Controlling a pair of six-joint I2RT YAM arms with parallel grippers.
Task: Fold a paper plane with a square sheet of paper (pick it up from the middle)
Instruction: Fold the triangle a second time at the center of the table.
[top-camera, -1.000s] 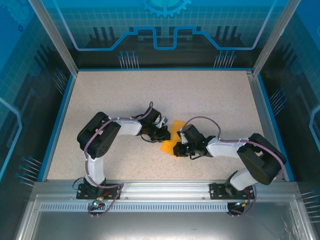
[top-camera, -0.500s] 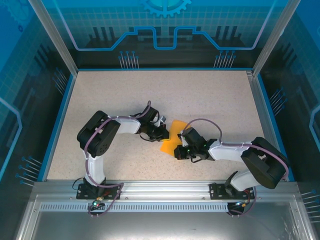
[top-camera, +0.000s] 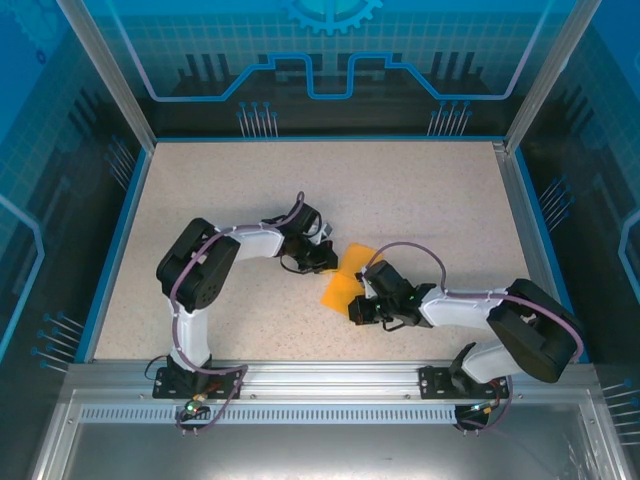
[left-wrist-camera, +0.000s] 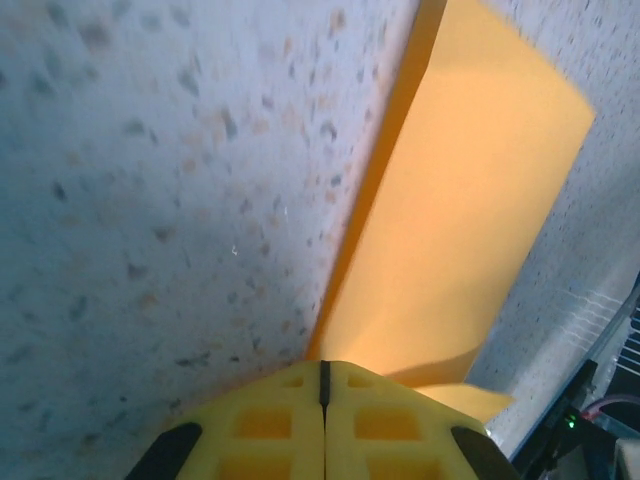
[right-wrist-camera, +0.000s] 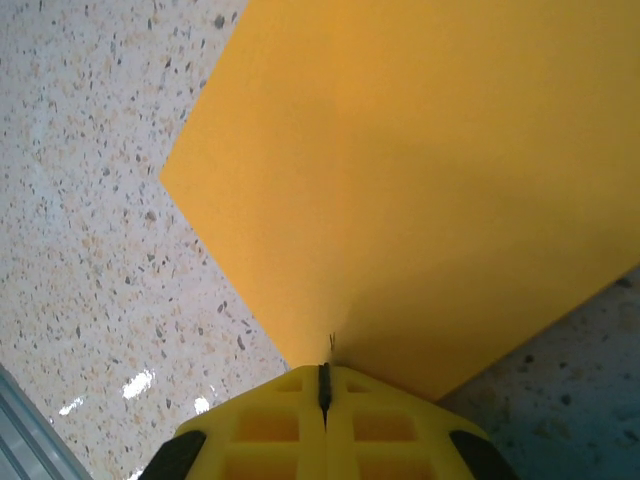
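Speckled table (top-camera: 200, 200) | square sheet of paper (top-camera: 336, 292) folded, apparently; long axis near-far

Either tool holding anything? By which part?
Yes, both hold the square sheet of paper. The left tool pinches one edge, and the right tool pinches the opposite side, near a corner.

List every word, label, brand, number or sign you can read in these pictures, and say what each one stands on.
No words, numbers or brand names can be read in any view.
The square sheet of paper: plain orange-yellow, no marks.
Back panel: a drawn gear and angular lines, no lettering.
Table: speckled surface, no label.
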